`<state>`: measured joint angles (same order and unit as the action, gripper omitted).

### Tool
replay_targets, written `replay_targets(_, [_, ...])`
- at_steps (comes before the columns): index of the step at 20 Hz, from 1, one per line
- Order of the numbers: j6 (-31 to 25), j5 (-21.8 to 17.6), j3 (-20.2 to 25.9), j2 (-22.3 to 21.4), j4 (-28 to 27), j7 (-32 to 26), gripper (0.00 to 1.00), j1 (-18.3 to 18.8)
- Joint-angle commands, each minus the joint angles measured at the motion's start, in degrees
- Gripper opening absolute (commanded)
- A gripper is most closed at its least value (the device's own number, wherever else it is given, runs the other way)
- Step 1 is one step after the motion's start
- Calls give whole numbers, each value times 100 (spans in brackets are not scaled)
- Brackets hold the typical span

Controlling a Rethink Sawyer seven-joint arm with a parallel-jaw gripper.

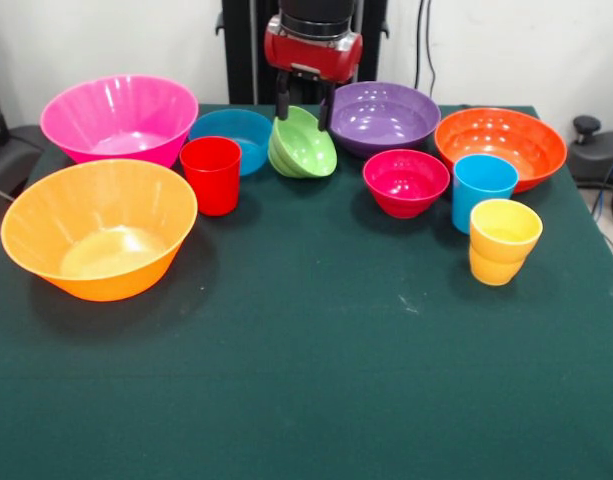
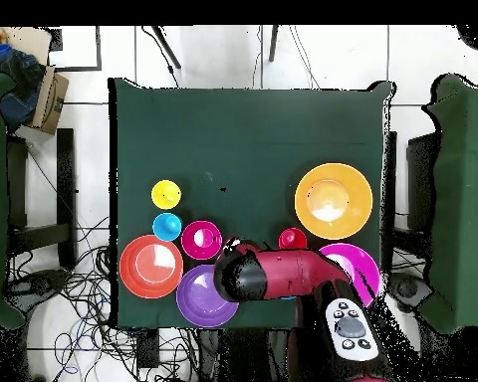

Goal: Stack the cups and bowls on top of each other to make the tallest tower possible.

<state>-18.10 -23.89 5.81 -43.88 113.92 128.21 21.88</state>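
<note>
My gripper (image 1: 304, 120) hangs at the table's far middle, open by the small green bowl (image 1: 302, 148), which is tilted with its mouth facing up and to the right. The small blue bowl (image 1: 236, 135) sits just left of it and the purple bowl (image 1: 384, 118) just right. Also standing apart are the red cup (image 1: 211, 175), crimson-pink bowl (image 1: 406, 182), sky-blue cup (image 1: 483, 188), yellow cup (image 1: 503, 241), orange bowl (image 1: 501, 145), pink bowl (image 1: 119, 118) and yellow-orange bowl (image 1: 98, 230). In the overhead view the arm (image 2: 273, 276) hides the green bowl.
All the pieces stand on the dark green table (image 1: 306, 350), crowded along its far half. Overhead, the yellow-orange bowl (image 2: 333, 201) and yellow cup (image 2: 165, 194) lie farthest from the base. Cables and a cardboard box (image 2: 49, 99) lie on the floor beside the table.
</note>
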Motion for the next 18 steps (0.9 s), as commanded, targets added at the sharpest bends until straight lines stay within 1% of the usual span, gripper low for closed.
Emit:
replay_targets(1, [-509, -288, 319, 200, -133, -423, 100, 80])
replay_targets(6, [-596, -254, 360, 138, -126, -456, 100, 102])
replay_targets(18, [-594, -249, 362, 131, -113, -432, 100, 91])
